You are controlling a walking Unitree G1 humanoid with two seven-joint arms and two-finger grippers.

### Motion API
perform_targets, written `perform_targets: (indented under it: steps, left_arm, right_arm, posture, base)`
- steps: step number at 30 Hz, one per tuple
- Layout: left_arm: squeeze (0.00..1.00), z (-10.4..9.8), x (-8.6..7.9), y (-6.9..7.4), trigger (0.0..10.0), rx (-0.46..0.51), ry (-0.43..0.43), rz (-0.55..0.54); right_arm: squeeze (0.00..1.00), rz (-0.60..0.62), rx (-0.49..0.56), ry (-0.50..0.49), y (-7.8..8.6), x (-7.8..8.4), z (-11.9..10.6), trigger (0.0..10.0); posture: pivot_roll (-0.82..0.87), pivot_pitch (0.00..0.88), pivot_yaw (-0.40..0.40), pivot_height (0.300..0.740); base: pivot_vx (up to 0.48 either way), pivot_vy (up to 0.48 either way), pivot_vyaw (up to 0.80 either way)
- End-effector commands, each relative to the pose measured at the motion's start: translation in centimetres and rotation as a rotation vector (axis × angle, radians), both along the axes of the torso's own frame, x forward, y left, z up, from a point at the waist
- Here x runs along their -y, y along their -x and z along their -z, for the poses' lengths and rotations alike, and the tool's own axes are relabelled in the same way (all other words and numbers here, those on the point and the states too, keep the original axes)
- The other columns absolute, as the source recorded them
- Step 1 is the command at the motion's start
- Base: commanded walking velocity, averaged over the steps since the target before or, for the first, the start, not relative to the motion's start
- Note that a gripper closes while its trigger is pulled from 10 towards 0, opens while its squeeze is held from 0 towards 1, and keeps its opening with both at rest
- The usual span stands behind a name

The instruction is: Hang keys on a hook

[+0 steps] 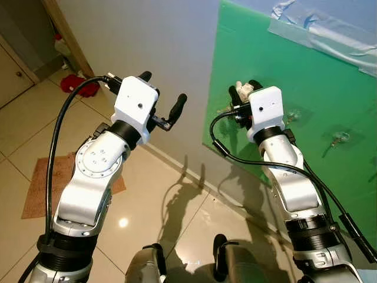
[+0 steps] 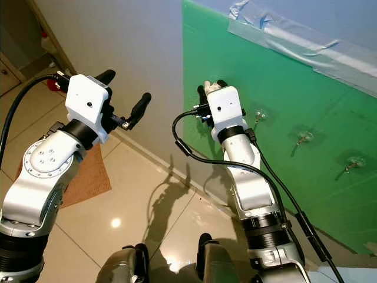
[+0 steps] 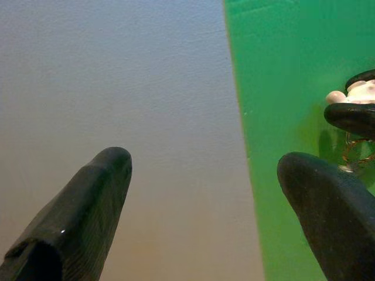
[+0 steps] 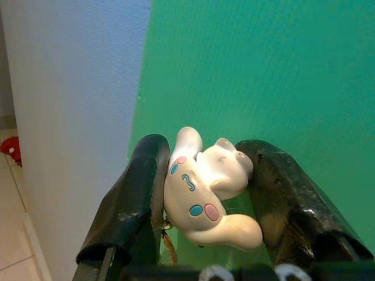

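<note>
The right tool (image 4: 202, 193) grips one white keychain charm (image 4: 205, 199) between its two black fingers, a bit of key ring (image 4: 169, 246) hanging below, held up against the green board (image 2: 306, 71). Three clear hooks (image 2: 304, 138) sit in a row on that board. The left tool (image 1: 160, 97) hovers with fingers spread, empty, facing the grey wall (image 1: 153, 35)

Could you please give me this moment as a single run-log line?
right tool: shut on keychain charm, raised at green board | hooks: bare | left tool: open, raised, holds nothing | keys: not yet hung
</note>
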State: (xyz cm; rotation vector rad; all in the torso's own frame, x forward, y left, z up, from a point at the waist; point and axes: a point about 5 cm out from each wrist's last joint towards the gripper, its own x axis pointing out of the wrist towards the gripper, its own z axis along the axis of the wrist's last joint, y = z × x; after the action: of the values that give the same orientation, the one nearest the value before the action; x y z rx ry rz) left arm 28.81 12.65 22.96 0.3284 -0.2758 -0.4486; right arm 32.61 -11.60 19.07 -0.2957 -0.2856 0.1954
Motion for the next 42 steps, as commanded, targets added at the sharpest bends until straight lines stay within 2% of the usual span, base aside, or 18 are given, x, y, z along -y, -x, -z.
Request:
perform_targets:
  steps: [1, 17, 34, 42]
  left_arm:
    - [0.0, 0.0, 0.0, 0.3, 10.0, 0.01, -0.014, 0.007]
    - [0.0, 0.0, -0.1, 0.4, 10.0, 0.014, -0.013, 0.001]
    - [0.0, -0.1, -0.1, 0.5, 10.0, 0.025, -0.018, 0.0]
    - [0.0, -0.3, -0.1, 0.6, 10.0, 0.038, -0.023, 0.002]
  right_arm:
    - [0.0, 0.013, 0.052, 0.012, -0.2, 0.1, -0.9, 0.0]
    - [0.0, 0.022, 0.109, 0.046, -0.5, 0.1, -1.0, 0.0]
    - [0.0, 0.037, 0.206, 0.135, -1.9, -0.1, -1.4, 0.0]
    - [0.0, 0.05, 0.296, 0.22, -2.4, -0.3, -2.1, 0.0]
  posture:
    - [0.01, 0.213, 0.05, 0.74]
    - [0.01, 0.214, 0.045, 0.74]
    - [0.02, 0.213, 0.047, 0.74]
    - [0.03, 0.215, 0.048, 0.74]
  base:
    - [0.0, 0.0, 0.0]
    - [0.0, 0.0, 0.0]
    - [0.0, 0.0, 0.0]
    - [0.0, 0.0, 0.0]
